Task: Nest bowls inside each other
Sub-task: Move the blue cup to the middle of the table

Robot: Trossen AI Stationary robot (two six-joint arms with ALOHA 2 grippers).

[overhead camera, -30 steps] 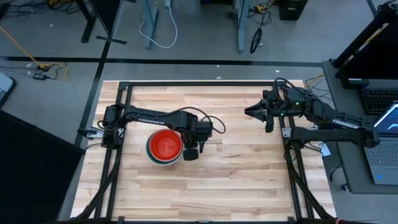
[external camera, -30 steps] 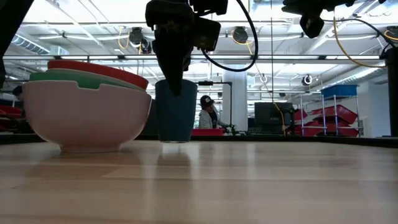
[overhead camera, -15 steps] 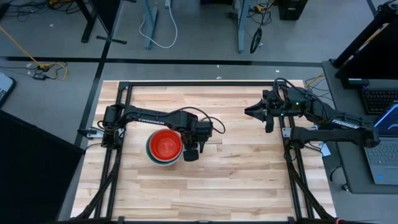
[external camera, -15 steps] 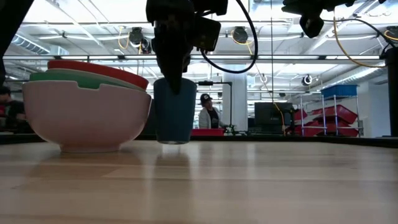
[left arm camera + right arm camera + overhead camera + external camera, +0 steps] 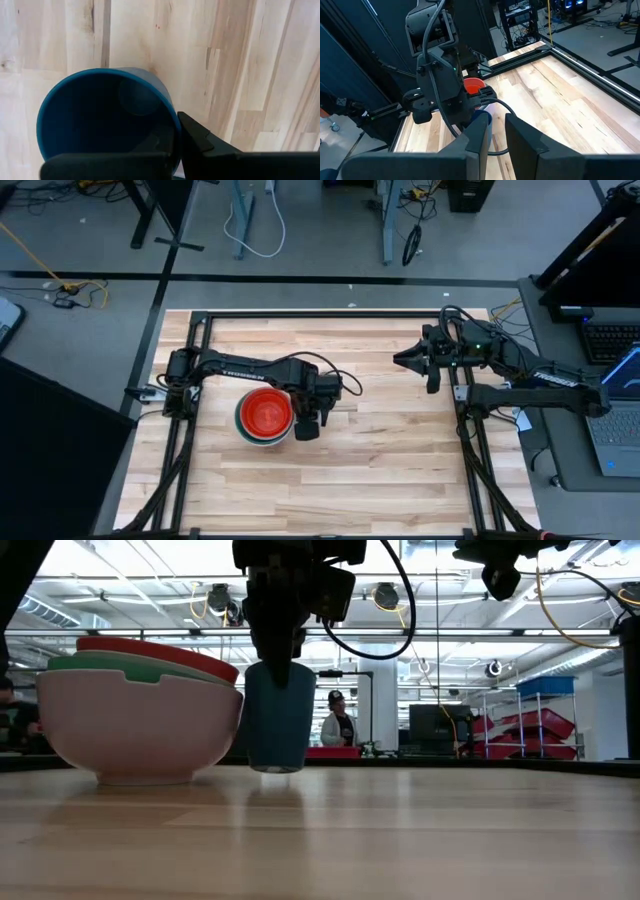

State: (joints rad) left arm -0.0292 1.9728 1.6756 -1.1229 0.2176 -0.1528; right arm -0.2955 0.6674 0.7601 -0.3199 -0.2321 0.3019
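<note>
The left gripper (image 5: 309, 423) is clamped on the rim of a small dark blue plastic cup (image 5: 279, 716) just beside the nested stack of round plastic bowls (image 5: 265, 417) mid-table, red bowl (image 5: 160, 651) topmost, while the right gripper (image 5: 410, 359), jaws slightly parted and empty, waits well apart.

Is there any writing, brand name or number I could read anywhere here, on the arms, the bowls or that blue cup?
Left arm: pale lettering along the link, reading TROSSEN.
Right arm: pale lettering too, too small to read.
Bowls: plain, no writing.
Blue cup: no writing on what shows.
Nothing else readable, on the table or in the room behind.
</note>
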